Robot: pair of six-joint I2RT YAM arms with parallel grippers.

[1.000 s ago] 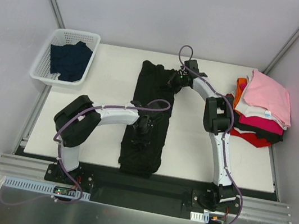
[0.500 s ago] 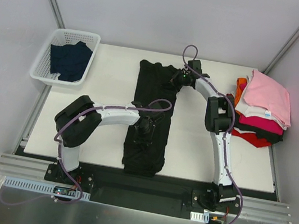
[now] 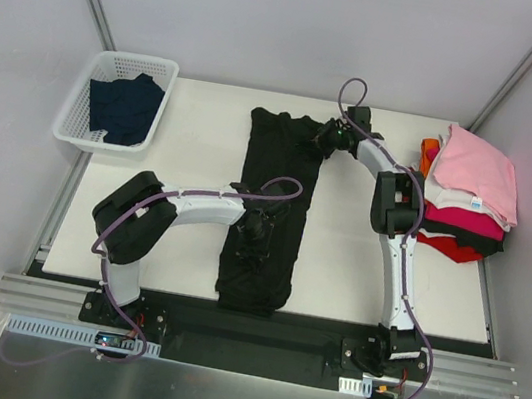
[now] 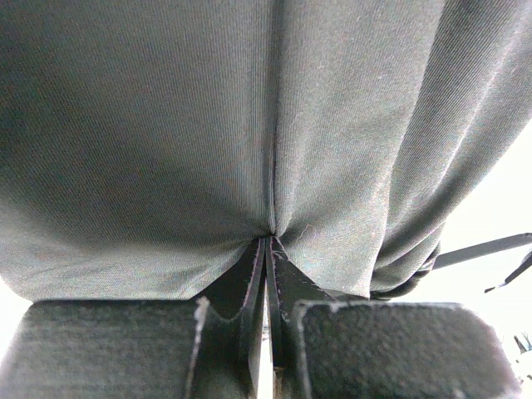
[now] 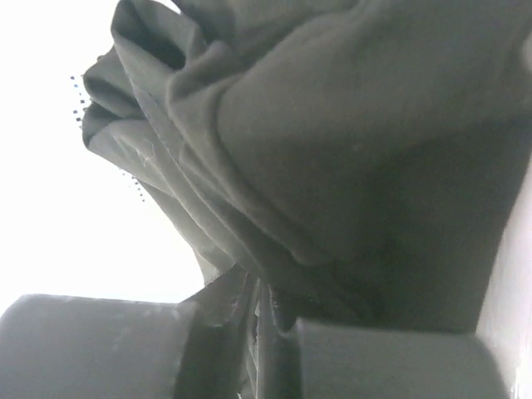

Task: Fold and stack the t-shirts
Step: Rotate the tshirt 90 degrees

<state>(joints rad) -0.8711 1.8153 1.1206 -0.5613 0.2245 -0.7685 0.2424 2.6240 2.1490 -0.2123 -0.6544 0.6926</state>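
A black t-shirt lies as a long narrow strip down the middle of the table. My left gripper is shut on its cloth toward the strip's near end; the left wrist view shows the black t-shirt pinched between the closed fingers. My right gripper is just opening near the strip's far right corner; the right wrist view shows bunched folds of the shirt under the slightly parted fingers. A stack of folded t-shirts sits at the right, pink on top, with white, magenta, red and orange below.
A white basket at the far left holds a dark navy t-shirt. The table's right edge lies just past the stack. Cage posts stand at the back corners.
My right gripper has moved right and a little farther away, pulling the shirt's far corner with it. The left gripper has stayed about where it was on the cloth.
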